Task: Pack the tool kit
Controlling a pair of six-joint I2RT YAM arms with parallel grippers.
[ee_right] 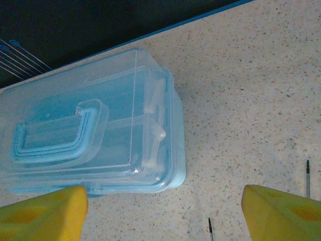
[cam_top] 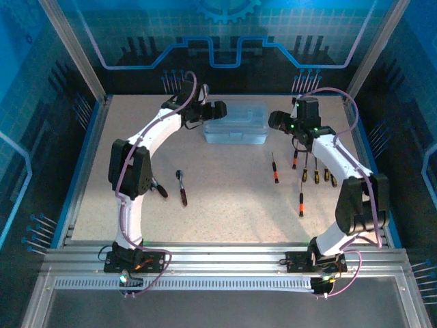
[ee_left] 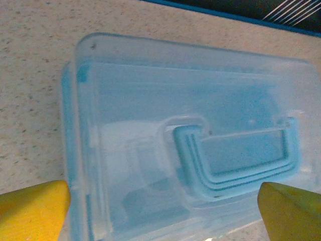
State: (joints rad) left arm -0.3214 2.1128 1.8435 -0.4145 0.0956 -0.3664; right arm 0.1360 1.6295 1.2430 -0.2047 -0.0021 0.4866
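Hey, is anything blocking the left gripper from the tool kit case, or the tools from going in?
Nothing visible between the left gripper and the case right below it. The lid looks shut though, barring the screwdrivers and ratchet lying on the table.

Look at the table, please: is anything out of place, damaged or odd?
Nothing looks damaged or spilled. The tool kit case sits with its lid down, while the ratchet lies loose on the table at the left and the screwdrivers lie scattered unevenly at the right, all outside it.
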